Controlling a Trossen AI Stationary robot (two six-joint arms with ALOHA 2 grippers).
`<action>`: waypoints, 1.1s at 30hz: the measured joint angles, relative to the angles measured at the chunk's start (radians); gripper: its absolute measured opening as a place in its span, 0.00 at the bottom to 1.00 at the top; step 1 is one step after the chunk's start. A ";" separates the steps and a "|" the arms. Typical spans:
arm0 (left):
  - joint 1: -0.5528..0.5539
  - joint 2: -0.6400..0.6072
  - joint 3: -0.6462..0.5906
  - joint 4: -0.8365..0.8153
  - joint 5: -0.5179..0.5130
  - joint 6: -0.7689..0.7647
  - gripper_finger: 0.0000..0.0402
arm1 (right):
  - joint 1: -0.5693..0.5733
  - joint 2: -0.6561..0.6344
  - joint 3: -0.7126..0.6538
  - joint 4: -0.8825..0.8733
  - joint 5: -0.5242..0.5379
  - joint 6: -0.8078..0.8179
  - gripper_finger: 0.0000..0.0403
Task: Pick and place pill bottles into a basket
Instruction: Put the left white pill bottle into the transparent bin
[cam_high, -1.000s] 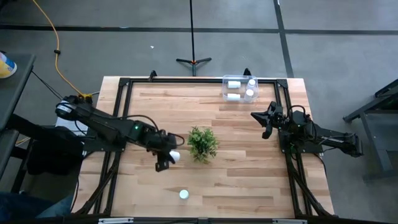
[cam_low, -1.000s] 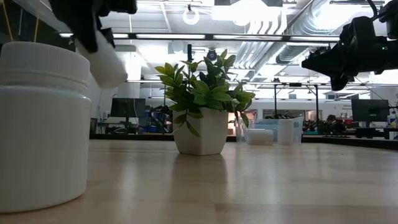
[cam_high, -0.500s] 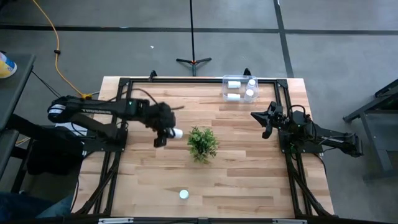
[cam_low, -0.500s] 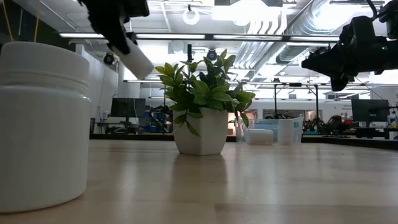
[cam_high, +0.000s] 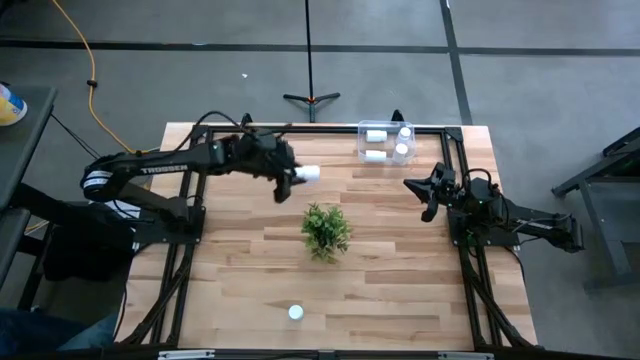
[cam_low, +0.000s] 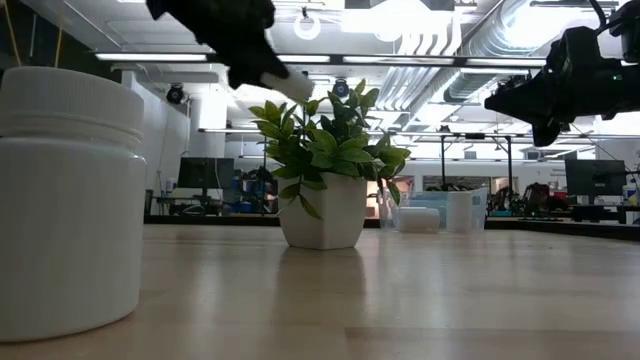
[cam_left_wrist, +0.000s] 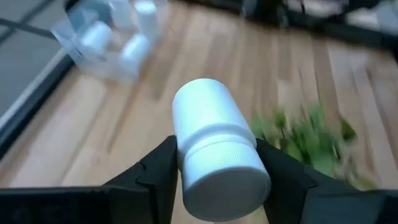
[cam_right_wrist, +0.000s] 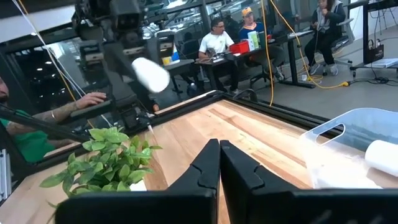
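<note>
Above the surface (cam_high: 400, 280), between the plant (cam_high: 325, 231) and the far edge, the left hand (cam_high: 290, 180) carries a pill bottle (cam_high: 306, 173) — fingers (cam_left_wrist: 158, 168) clamped on either side of its body, cap end toward the wrist camera, bottle lying roughly level and well off the wood. The basket (cam_high: 386, 143) sits at the far edge, to the right of the left hand and well apart from it; the left wrist view shows it in the upper left corner.

Progress as far as visible: four bottles (cam_high: 376, 136) already lie or stand in the basket, one is in the air, and one more upright bottle (cam_high: 295, 313) waits near the front edge, well away from everything. I count six in the high view. Judging from that, roughly two thirds done — this carry needs finishing, then the front bottle.

Right hand (cam_high: 428, 196) hovers idle by the right edge, just in front of the basket, fingers pressed together on nothing
</note>
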 joint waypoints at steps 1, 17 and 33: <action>0.009 0.011 0.000 0.042 0.000 -0.006 0.53 | 0.000 0.000 0.000 0.001 0.005 -0.001 0.00; 0.070 0.197 0.000 0.343 0.055 -0.052 0.53 | 0.000 0.000 0.000 0.028 0.126 -0.084 0.23; 0.070 0.217 0.000 0.369 0.050 -0.250 0.53 | 0.000 0.000 0.000 0.041 0.144 -0.454 0.61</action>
